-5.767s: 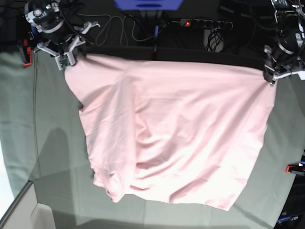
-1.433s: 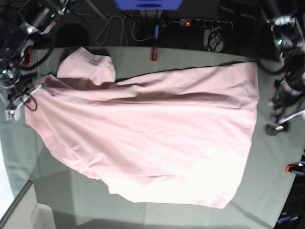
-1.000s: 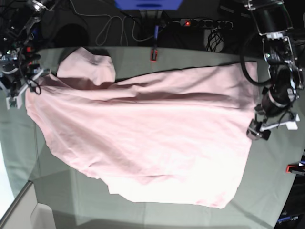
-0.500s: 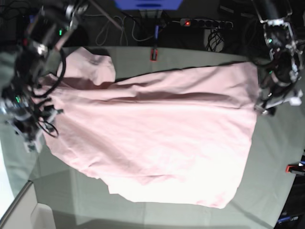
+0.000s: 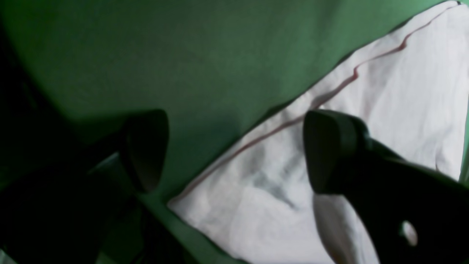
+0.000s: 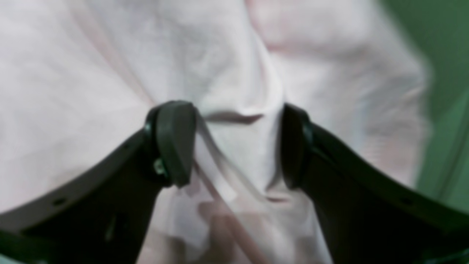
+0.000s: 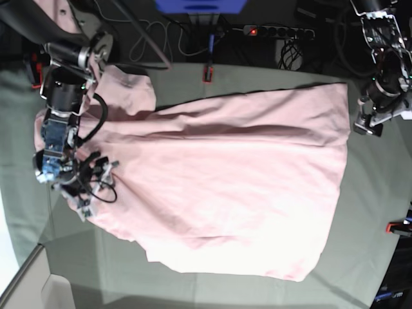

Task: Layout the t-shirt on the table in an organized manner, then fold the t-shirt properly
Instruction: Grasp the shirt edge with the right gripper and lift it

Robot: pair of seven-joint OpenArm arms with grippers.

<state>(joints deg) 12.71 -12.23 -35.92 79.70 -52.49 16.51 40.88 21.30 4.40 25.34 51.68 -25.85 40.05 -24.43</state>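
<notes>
The pale pink t-shirt lies spread over most of the table, with one sleeve bunched at the far left corner. My right gripper is down on the shirt's left part. In the right wrist view this gripper is open, with a raised fold of the t-shirt between its fingers. My left gripper hangs just off the shirt's far right corner. In the left wrist view it is open and holds nothing, above the hem of the t-shirt and the green table.
A red clamp sits at the far table edge and another at the right edge. Behind the table lie a power strip and cables. A white box corner shows at the near left.
My right arm has swung in from the table's left side onto the shirt's left part. My left gripper has drifted slightly farther back beside the shirt's right corner. The shirt has been let go and lies differently, with the fold now raised at my right gripper.
</notes>
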